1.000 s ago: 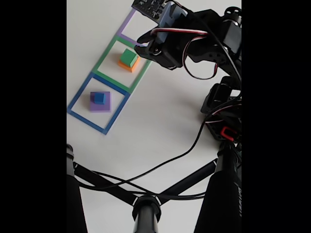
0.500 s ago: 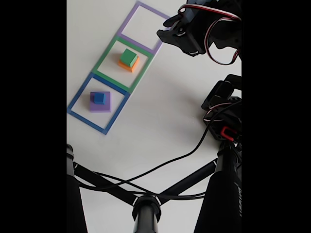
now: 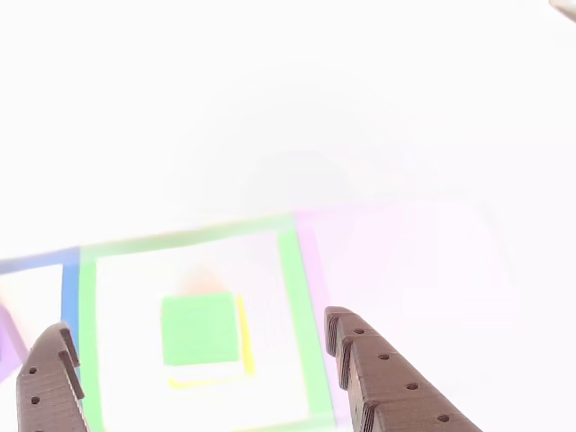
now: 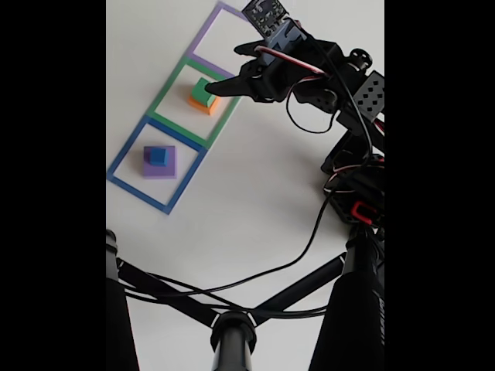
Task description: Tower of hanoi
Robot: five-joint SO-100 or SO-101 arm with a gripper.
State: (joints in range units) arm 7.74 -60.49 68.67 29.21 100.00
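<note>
In the fixed view a green cube sits on an orange cube inside the green strip square. A blue cube sits on a purple cube inside the blue strip square. My gripper is open above the right side of the green cube, one fingertip close to its top. In the washed-out other view the green cube lies between my two brown fingers, below the open gripper. A pale rim of the orange cube shows beside it.
A purple strip square lies beyond the green one with nothing in it. The arm's base and servos stand at the right. Black stand legs and a cable cross the front of the white table.
Half a second ago the gripper was up by the purple square's right corner. It has swung left and down over the green cube. The cubes have not moved.
</note>
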